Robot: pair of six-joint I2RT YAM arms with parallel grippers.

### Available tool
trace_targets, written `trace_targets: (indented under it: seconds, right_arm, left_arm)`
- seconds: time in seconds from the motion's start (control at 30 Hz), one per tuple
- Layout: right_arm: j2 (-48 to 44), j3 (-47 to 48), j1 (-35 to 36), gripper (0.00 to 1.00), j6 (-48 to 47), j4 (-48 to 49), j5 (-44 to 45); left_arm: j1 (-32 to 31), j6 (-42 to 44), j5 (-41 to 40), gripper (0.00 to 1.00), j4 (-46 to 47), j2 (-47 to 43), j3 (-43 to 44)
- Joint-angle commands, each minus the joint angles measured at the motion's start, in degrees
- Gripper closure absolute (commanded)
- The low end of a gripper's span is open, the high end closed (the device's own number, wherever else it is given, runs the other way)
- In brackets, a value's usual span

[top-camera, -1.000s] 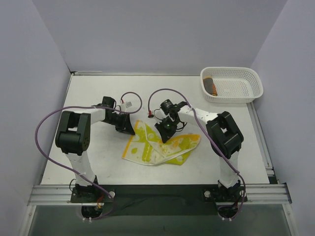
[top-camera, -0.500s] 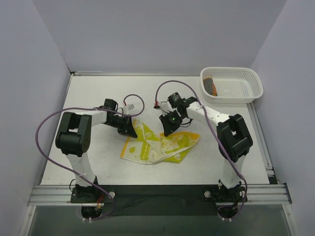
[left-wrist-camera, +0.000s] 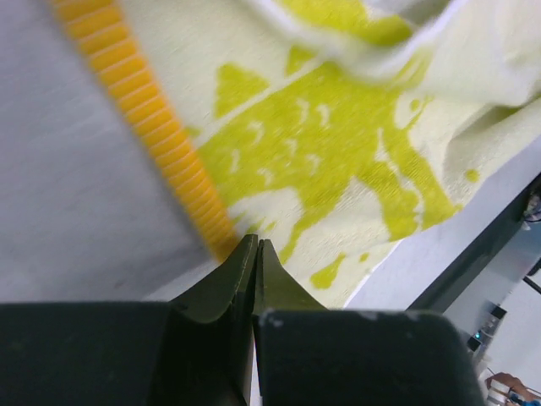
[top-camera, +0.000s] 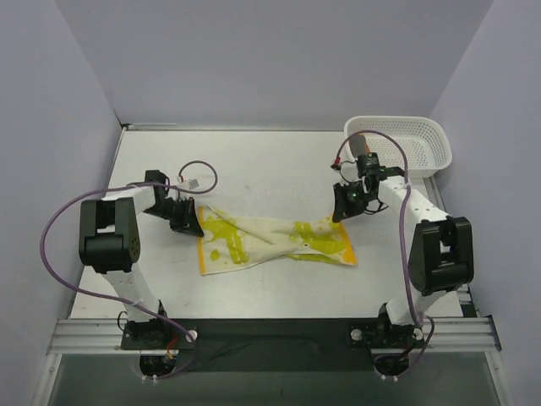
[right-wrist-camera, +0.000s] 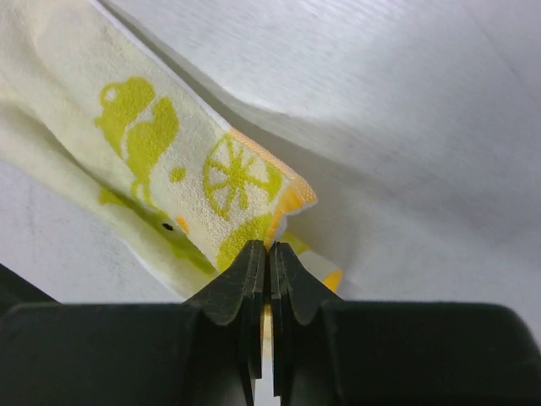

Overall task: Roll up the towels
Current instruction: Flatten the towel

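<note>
Jaws shut, left gripper (left-wrist-camera: pixel 255 245), right gripper (right-wrist-camera: pixel 269 248), apparently pinching yellow towel (top-camera: pixel 279 241)

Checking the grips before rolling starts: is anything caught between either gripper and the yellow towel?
Nothing visible. The left gripper is shut on the orange edge of the yellow towel, and the right gripper is shut on its opposite end. The basket stands apart at the far right of the table.

tool (left-wrist-camera: pixel 256 247) closed, pinching yellow towel (left-wrist-camera: pixel 338 161) corner
</note>
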Motion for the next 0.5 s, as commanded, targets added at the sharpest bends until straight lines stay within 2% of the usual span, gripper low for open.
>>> trace_targets:
  seconds: [0.0, 0.1, 0.2, 0.23, 0.37, 0.4, 0.43, 0.47]
  right_arm:
    - [-2.1, -3.4, -3.1, 1.00, 0.9, -3.0, 3.0]
    - [-0.9, -4.4, -4.6, 1.00, 0.6, -3.0, 3.4]
    - [1.2, -4.0, -4.5, 1.00, 0.9, -2.5, 1.8]
    - [2.4, -3.6, -4.6, 1.00, 1.3, -2.0, 1.6]
    - [4.9, -2.5, -4.6, 1.00, 1.3, -1.6, 4.3]
    - [5.1, -2.5, -4.6, 1.00, 1.2, -1.6, 4.8]
    - [5.4, -2.4, -4.7, 0.97, 1.1, -1.8, 5.4]
    - [5.4, -2.6, -4.8, 0.84, 0.9, -1.9, 6.4]
  left_arm:
    - [1.5, 6.7, -4.6, 1.00, -5.9, -3.8, 0.8]
    - [1.6, 10.6, -4.1, 1.00, -9.1, -4.1, 2.0]
    - [1.6, 14.8, -1.7, 0.77, -11.2, -5.0, 3.8]
    - [1.6, 15.3, -0.9, 0.66, -11.2, -5.9, 4.5]
    - [1.5, 16.4, -0.3, 0.45, -10.5, -6.0, 10.5]
    - [1.4, 16.4, -0.4, 0.42, -10.2, -5.5, 13.4]
    - [1.3, 16.4, -0.8, 0.40, -9.8, -4.2, 15.1]
    - [1.1, 16.4, -2.4, 0.40, -9.5, -3.4, 16.5]
